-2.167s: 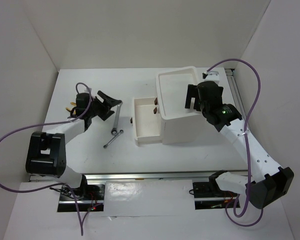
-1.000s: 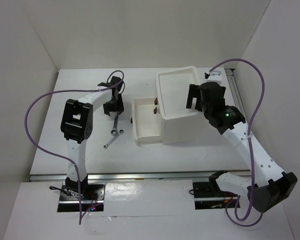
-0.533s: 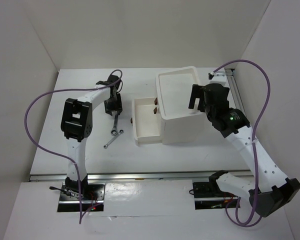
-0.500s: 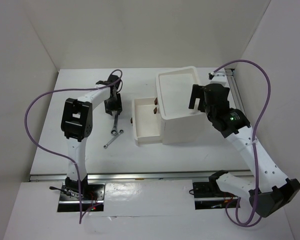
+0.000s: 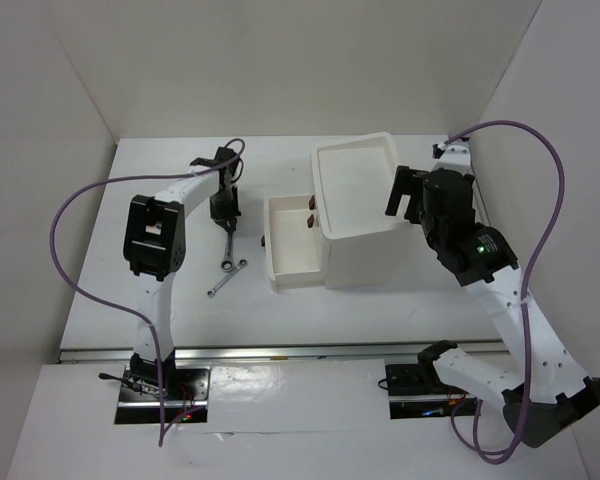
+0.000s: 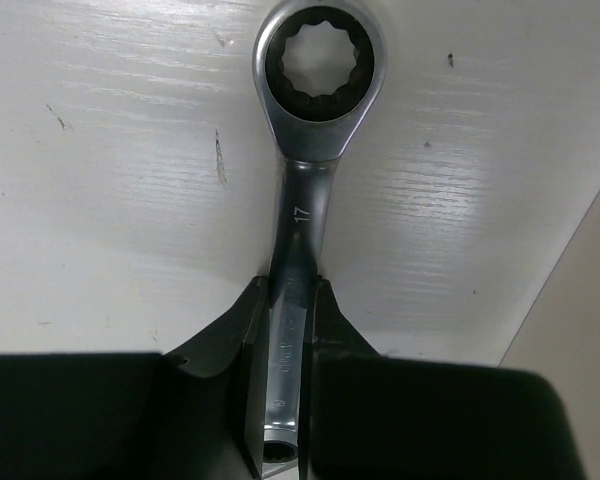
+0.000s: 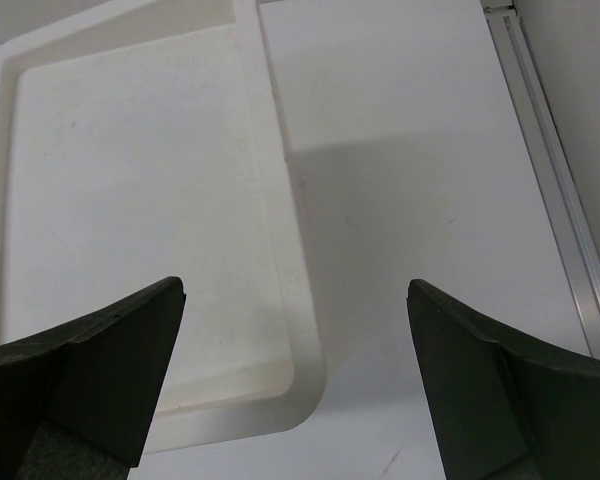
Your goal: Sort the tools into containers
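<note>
The left jaws are closed on the shaft of the silver wrench (image 6: 298, 225). It lies flat on the tabletop (image 6: 100, 200), left of the white box unit (image 5: 365, 255), with its ring end pointing away from the grip. The right jaws gape wide, holding nothing, above the right rim of the top tray (image 7: 280, 200).

you're looking at a silver wrench (image 6: 302, 200) stamped with a pale 17, on a white table (image 6: 100, 150) flecked with thin dark scratches. your white box unit (image 5: 365, 255) has dark reddish-brown drawer handles (image 5: 309, 205). purple cables (image 5: 510, 123) trail off white-and-black arms (image 5: 510, 310).
</note>
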{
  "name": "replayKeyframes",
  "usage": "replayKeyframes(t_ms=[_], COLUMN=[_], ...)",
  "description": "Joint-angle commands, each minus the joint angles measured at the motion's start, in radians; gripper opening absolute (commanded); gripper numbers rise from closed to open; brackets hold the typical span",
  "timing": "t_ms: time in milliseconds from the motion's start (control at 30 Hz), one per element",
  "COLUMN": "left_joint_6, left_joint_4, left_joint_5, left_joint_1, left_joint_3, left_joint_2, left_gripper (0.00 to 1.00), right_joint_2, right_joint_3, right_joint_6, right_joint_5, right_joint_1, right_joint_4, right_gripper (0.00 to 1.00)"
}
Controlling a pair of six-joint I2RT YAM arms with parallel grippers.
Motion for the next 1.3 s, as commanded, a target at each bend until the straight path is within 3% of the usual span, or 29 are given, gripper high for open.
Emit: replayKeyframes(t_ms=[0,233,533,767,933,1267], left_joint_6=[-0.033,-0.043,-0.033,-0.035,-0.055,-0.135], left_joint_4=[-0.058,-0.023,0.022,0.042,0.051,0.169], left_joint_5=[-0.033,-0.046,-0.037,0.009,0.121,0.123], left_joint_1=[0.019,0.019,-0.001,-0.096,-0.153,-0.290], left_joint_3=[-0.085,-0.099,-0.174,-0.130,-0.040,0.059], left_joint_2=[0.056,-0.195,-0.374,-0.512,-0.530,-0.412], left_gripper=[0.00,0.00,0.00,0.00,0.00,0.00], right_joint_2=[-0.026,-0.026,-0.044,-0.044,-0.035,-0.044], right_joint_3=[0.032,0.022,0.002,-0.007,0.004,0.004], right_joint_6=[-0.020,-0.020,-0.020,-0.029,-0.029,-0.029], right_joint_5=[0.022,0.022,0.031,0.050,0.050,0.059], right_joint_1=[0.009,0.009,0.018,0.018,0.018,0.027], right_joint_4=[0.001,0.010,0.010,0.019,0.019,0.010], right_gripper=[1.00,1.00,1.00,1.00,1.00,1.00])
